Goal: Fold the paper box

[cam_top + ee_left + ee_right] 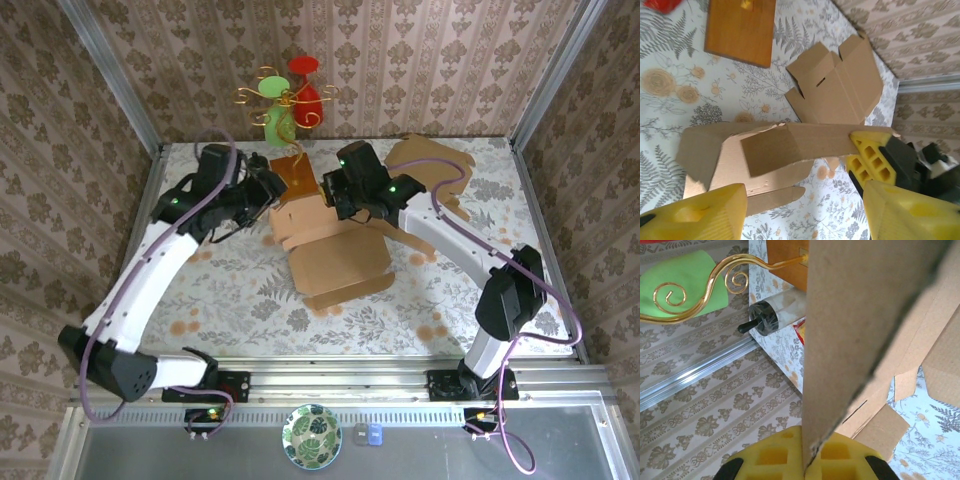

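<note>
1. The paper box (335, 255) is found at the middle of the top view, partly raised off the table (250, 310).
2. One upright edge of it is clamped in the closed right gripper (807, 460), low in the right wrist view.
3. The left gripper (802, 215) is held open with nothing gripped, its yellow fingers (695, 215) set at the lower corners.
4. The cardboard is judged light, stiff across its faces, weak at creases and easily torn; it is best taken by a free edge near a crease.

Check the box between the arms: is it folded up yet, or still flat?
Partly folded: the paper box has one panel raised, pinched in the right claw, but its other flaps lie spread out.
</note>
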Robot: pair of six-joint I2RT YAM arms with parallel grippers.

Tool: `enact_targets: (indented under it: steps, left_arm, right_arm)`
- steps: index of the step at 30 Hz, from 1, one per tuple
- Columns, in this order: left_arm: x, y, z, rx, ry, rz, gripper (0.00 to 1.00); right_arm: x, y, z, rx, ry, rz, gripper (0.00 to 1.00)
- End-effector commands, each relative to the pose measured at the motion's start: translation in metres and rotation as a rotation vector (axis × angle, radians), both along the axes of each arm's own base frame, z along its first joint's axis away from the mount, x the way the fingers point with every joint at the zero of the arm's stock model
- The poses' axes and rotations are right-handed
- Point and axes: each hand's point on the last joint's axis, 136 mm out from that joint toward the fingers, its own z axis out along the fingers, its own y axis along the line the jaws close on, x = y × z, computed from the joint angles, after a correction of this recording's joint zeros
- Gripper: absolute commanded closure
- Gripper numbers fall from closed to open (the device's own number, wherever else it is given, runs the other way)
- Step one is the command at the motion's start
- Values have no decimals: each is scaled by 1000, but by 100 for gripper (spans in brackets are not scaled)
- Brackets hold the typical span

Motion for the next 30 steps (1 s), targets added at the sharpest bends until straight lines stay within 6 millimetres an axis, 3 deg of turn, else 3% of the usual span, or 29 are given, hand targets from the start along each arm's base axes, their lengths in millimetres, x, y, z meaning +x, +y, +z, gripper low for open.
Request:
enact_targets:
  steps: [1, 12, 19, 25, 30]
  left_arm:
    - [13, -15, -1, -21, -39, -50, 39]
    - [22, -32, -38, -27, 39, -73, 45]
    - [24, -32, -39, -33, 24, -69, 53]
    - [9, 2, -31, 31, 11, -43, 40]
    - [-7, 49, -35, 118, -2, 14, 38]
  right_arm:
    - [3, 11, -3, 34, 8, 13, 100]
    - [6, 15, -12, 65, 23, 20, 100]
    - [3, 15, -22, 50, 26, 37, 100]
    - [-1, 12, -34, 27, -15, 71, 100]
    - [-5, 17, -46, 31, -24, 88, 100]
